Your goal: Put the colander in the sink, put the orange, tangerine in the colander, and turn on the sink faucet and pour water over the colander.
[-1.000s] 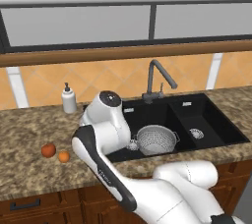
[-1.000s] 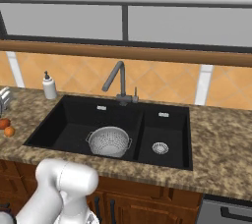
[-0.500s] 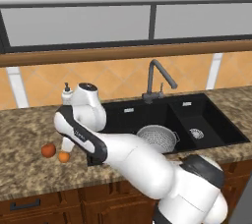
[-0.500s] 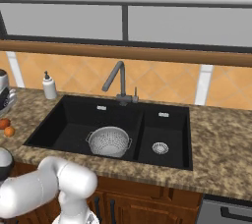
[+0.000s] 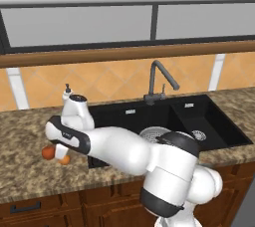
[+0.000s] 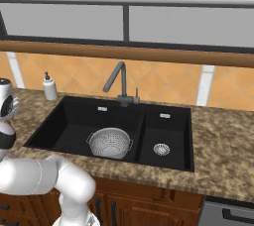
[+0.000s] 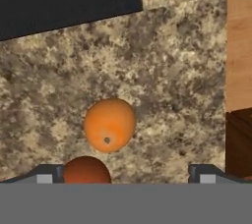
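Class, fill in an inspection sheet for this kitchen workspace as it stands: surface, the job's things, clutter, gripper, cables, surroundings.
Surface: speckled granite counter around a black two-basin sink.
Job's things: colander sits in the larger basin, no fruit in it; two orange fruits on the counter, one paler, one darker, close together; faucet with no water running.
Clutter: white soap dispenser by the backsplash.
Gripper: gripper open, above the fruits, holding nothing.
Cables: nothing seen.
Surroundings: orange tiled backsplash, wooden ledge, window above, wooden cabinets below.
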